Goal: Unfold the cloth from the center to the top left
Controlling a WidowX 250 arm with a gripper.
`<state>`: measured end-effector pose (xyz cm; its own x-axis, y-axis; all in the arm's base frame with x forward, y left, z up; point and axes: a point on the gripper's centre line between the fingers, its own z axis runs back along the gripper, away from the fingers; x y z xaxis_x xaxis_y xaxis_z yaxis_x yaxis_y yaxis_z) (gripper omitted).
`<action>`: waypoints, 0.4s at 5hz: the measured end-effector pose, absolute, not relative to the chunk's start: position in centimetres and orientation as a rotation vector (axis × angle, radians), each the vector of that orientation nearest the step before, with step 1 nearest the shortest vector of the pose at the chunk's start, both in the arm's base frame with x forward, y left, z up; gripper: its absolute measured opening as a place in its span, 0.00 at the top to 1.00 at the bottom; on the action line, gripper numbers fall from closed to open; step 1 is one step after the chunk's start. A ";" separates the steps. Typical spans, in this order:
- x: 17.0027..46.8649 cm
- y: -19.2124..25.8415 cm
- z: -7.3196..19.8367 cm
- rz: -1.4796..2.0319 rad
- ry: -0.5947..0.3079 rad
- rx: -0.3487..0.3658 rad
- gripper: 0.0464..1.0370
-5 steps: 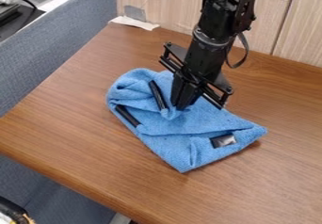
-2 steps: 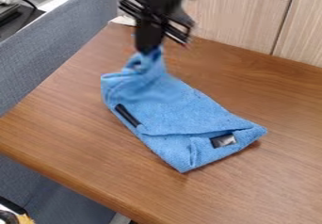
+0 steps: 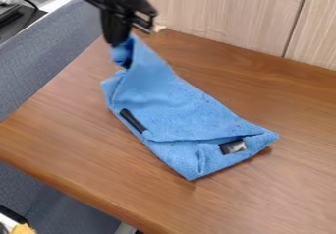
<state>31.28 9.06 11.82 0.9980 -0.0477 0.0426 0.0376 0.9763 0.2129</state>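
Gripper (image 3: 118, 43) shifted up-left, blue cloth (image 3: 174, 107) drawn along, seemingly pinched

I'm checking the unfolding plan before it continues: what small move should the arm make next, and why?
Probably lower the pincer a little toward the tabletop's far left corner, then let go. It grips a raised corner of the blue cloth, which already stretches up that way, while its lower right end is still folded on the table.

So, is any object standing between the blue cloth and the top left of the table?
Nothing visible stands in the way; the gripper holds the raised end of the blue cloth near the top left of the table.
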 end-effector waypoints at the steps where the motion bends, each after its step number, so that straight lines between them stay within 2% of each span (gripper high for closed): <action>1: 31.4 11.4 9.9 0.005 -0.031 0.163 0.99; 2: 31.9 13.4 8.5 0.044 -0.037 0.126 0.99</action>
<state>31.94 13.40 8.54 0.9984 0.0415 0.0392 -0.0461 0.9912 0.1244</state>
